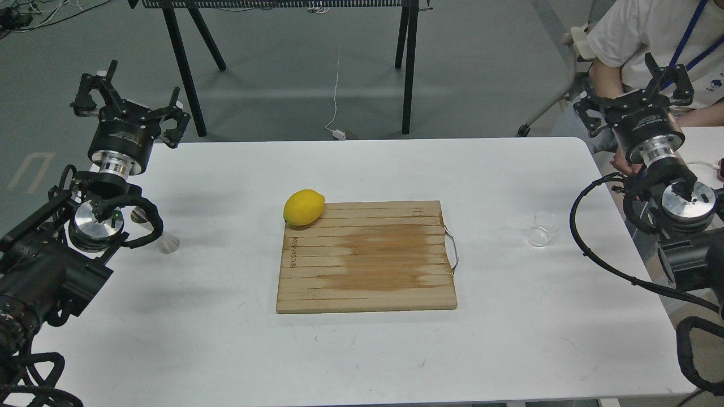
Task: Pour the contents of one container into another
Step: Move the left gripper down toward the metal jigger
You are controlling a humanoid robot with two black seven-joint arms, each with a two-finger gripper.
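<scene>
Resting on the white table (pixel 362 350), near its right edge, is the clear cup (pixel 542 229), upright as far as I can tell (its outline is faint against the tabletop, and I cannot say whether anything is in it). The steel jigger (pixel 164 240) stands far over on the left side of the table, partly hidden behind the left arm's cable; only its lower cone and a bit of the upper one show. Cup and jigger are well apart, with the wooden cutting board (pixel 366 257) lying between them at table centre. A lemon (pixel 304 207) sits at the board's far left corner, overlapping its edge.

Left gripper (pixel 131 93): raised above the table's far left corner, fingers spread wide, holding nothing. Right gripper (pixel 636 85): raised beyond the table's right side, fingers likewise spread apart, empty. Neither touches cup or jigger.

A person in a white shirt (pixel 645 34) sits behind the right gripper. Black stand legs (pixel 181 68) rise on the floor past the table.
</scene>
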